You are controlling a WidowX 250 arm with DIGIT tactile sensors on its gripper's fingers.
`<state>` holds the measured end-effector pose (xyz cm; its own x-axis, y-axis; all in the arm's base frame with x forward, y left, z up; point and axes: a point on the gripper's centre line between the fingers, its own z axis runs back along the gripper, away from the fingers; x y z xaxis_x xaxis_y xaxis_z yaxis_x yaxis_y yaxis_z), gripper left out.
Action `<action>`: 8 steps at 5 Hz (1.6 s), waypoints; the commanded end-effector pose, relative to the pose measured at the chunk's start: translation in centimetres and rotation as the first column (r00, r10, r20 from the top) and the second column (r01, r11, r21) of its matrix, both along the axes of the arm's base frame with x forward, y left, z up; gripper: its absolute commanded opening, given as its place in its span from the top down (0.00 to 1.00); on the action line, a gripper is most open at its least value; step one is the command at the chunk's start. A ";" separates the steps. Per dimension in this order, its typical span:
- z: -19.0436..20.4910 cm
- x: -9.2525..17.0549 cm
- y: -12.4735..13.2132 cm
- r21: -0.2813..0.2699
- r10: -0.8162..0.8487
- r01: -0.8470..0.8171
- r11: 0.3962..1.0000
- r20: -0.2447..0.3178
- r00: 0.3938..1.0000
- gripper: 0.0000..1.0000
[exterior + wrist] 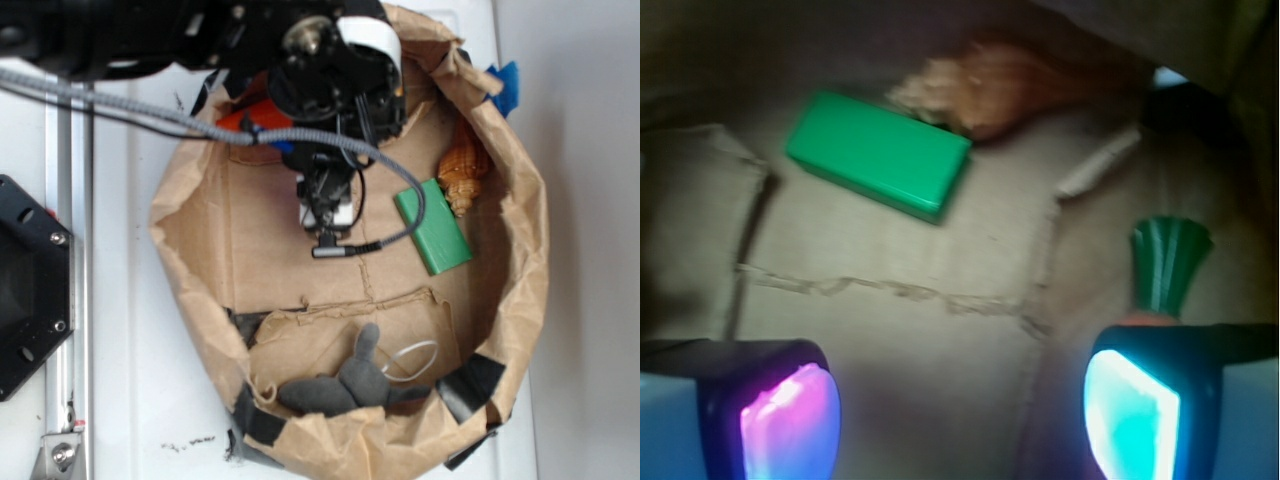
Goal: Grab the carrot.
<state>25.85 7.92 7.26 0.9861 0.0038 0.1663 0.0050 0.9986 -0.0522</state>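
Big brown paper bag (pixel 520 250) on the white desk (pixel 120 300), robot arm (pixel 330 60) reaching in from its top edge. Grey plush (pixel 345 385) along the bag's bottom edge, green block (pixel 432 226) and shell (pixel 464 170) by its right side. Pincer (pixel 960 405) spread wide, pads (pixel 790 420) glowing, nothing between them. Carrot (pixel 1167 262) sits just behind the right pad, outside the gap, near the bag's top-left wall. Long axis runs away from the camera, flared dark green top pointing outward, orange body mostly hidden
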 end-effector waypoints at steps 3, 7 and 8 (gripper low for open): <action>2.3 0.9 0.9 0.050 0.005 -0.007 0.999 0.053 0.999 0.00; 2.7 0.7 1.8 0.104 0.122 -0.122 0.987 0.009 0.993 0.00; 3.2 0.8 2.3 0.131 0.137 -0.136 0.982 0.004 0.991 0.00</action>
